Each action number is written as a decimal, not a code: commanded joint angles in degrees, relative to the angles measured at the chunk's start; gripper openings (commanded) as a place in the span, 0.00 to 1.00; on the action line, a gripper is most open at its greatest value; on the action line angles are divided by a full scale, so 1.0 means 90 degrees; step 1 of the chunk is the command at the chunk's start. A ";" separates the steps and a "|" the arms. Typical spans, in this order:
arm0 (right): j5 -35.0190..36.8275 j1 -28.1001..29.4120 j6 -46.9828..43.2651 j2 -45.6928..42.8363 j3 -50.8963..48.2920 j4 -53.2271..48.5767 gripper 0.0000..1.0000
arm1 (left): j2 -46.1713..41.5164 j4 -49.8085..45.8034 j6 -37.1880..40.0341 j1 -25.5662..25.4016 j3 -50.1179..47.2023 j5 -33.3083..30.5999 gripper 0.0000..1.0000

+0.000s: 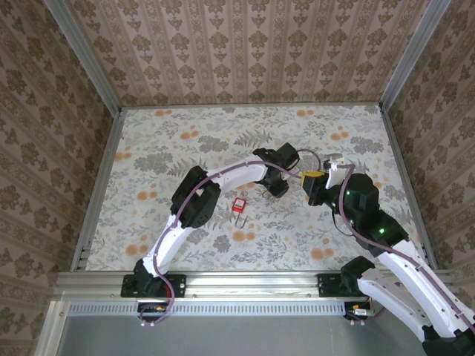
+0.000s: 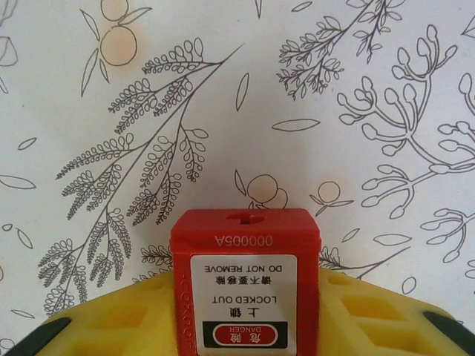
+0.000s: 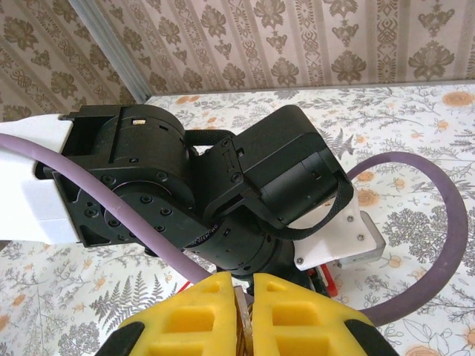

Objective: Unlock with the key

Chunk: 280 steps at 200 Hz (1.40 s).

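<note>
Layout as I read it from my station:

1. Surface (image 1: 185, 148): walls on its left, far and right sides, both arm bases at its near edge.
2. Left claw (image 1: 276, 185): right of centre, over the surface.
3. Padlock (image 2: 245, 274): between the left claw's fingers (image 2: 111, 319), touching both, with its keyhole end away from the claw.
4. Right claw (image 1: 315, 178): just right of the left claw and facing it. I cannot tell whether they touch.
5. Second padlock (image 1: 239, 205): flat on the surface, left of the left claw and nearer to me, apart from it.

"DO NOT REMOVE" on padlock (image 2: 245, 256)
</note>
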 commanded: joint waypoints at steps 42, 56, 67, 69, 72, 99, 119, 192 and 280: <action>0.0210 -0.0032 -0.0044 -0.0220 0.0370 -0.0175 0.11 | -0.0486 0.0207 0.0101 0.0051 -0.0771 -0.0317 0.36; 0.0230 -0.0032 -0.0025 -0.0249 0.0417 -0.0223 0.11 | -0.0723 0.0476 0.0096 0.0103 -0.1089 -0.0271 0.36; 0.0240 -0.0032 0.0014 -0.0254 0.0449 -0.0249 0.11 | -0.0956 0.0754 0.0110 0.0164 -0.1382 -0.0209 0.36; 0.0246 -0.0032 0.0019 -0.0254 0.0456 -0.0254 0.11 | -0.1003 0.0809 0.0103 0.0180 -0.1435 -0.0203 0.36; 0.0259 -0.0030 0.0026 -0.0252 0.0466 -0.0266 0.11 | -0.1073 0.0891 0.0092 0.0201 -0.1527 -0.0191 0.36; 0.0268 -0.0032 0.0088 -0.0311 0.0488 -0.0282 0.11 | -0.1611 0.1448 0.0023 0.0465 -0.2167 0.0183 0.35; 0.0280 -0.0037 0.0175 -0.0347 0.0524 -0.0264 0.11 | -0.2002 0.1880 -0.0019 0.0609 -0.2640 0.0395 0.35; 0.0488 -0.0045 0.0727 0.0094 0.0974 -0.0459 0.11 | -0.3986 0.5148 -0.0010 0.0817 -0.5142 0.0846 0.35; 0.0271 0.0040 0.1991 0.1331 0.0927 0.0263 0.10 | -0.5860 0.8621 0.0273 0.0368 -0.7740 0.0739 0.33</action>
